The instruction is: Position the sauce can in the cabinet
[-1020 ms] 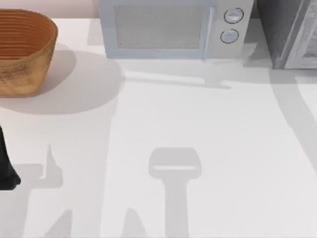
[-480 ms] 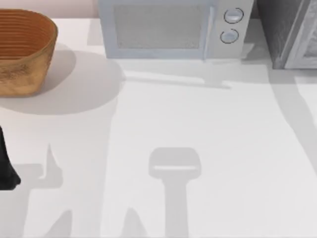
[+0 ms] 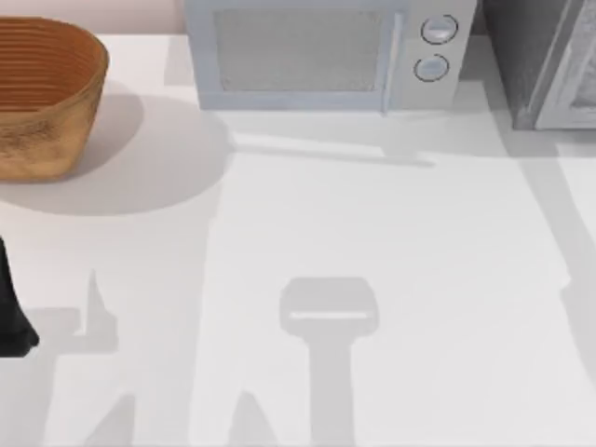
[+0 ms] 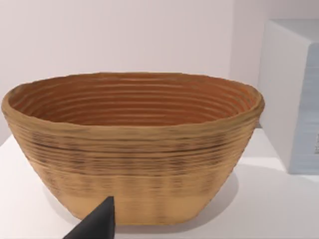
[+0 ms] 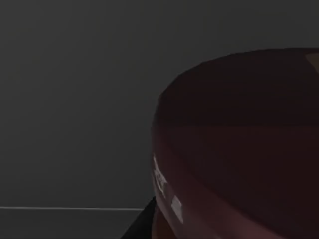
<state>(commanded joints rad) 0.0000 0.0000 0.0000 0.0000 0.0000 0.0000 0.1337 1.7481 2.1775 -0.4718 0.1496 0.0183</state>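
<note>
Tabletop: you have a plain white tabletop [image 3: 391, 279] running across the top view, crossed by grey shadows.
Cabinet: your large grey speckled box-like cabinet [image 3: 521, 56] sits at the far right corner, partly cut by the frame, with its pale framed door panel [image 3: 573, 79] angled toward the right edge. The right wrist view is dark; you see a flat dark grey surface behind the can.
Microwave: you see a white microwave [image 3: 321, 56] with two round knobs [image 3: 438, 30] at the far edge, just left of the cabinet and apart from it.
Basket: your woven tan oval basket [image 3: 47, 93] with a ribbed orange-brown inside stands at the far left; in the left wrist view it [image 4: 132, 149] faces the camera upright, beside the microwave's pale side.
Left arm: you can see its dark body [image 3: 11, 312] at the left edge of the tabletop, near you and on the near side of the basket. A dark tip of the left claw [image 4: 97, 224] shows in front of the basket, apart from it; you cannot tell whether this claw is open or closed.
Sauce can: your small round sauce can shows its dark maroon-brown lid [image 5: 239, 144] very close up in the right wrist view, against the dark grey surface.
Right claw: you cannot tell its state from these views.
</note>
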